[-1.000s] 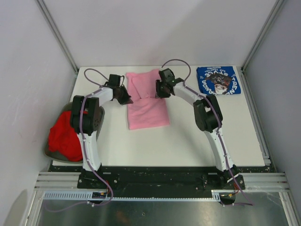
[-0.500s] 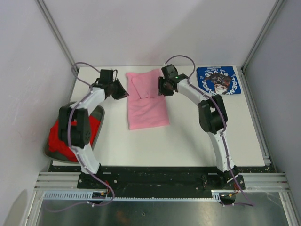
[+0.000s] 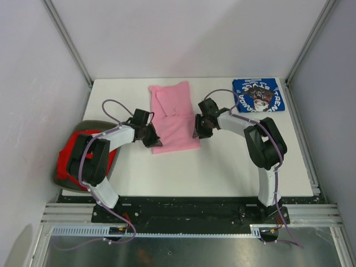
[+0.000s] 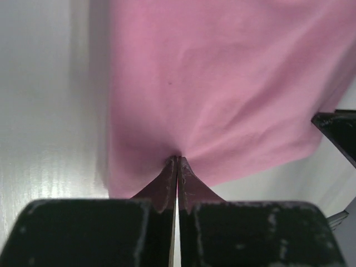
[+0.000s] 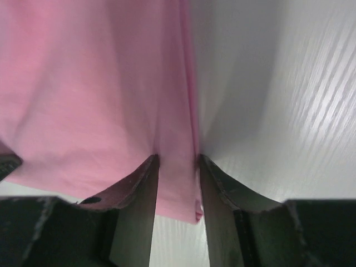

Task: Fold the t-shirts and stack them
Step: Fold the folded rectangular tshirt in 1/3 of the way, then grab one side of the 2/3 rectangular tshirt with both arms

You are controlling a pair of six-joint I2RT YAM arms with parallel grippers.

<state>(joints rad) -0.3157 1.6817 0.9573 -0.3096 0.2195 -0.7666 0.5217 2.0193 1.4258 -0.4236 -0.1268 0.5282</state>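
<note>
Top external view: a red shirt (image 3: 75, 161) lies heaped in the grey bin (image 3: 61, 181) at the desk's (image 3: 222, 167) left edge. The left jaws are shut and empty over the pink shirt's (image 3: 173, 117) near-left corner. The right jaws stand part open astride its near-right hem, gripping nothing. A folded blue shirt (image 3: 257, 94) lies far right. Lift now and, I reckon, no corner rises.

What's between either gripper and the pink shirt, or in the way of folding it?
Nothing visible. The left gripper is shut and empty over the pink shirt's near hem; the right gripper, open, straddles its near right corner. The blue shirt lies apart at far right, the red shirt at left.
</note>
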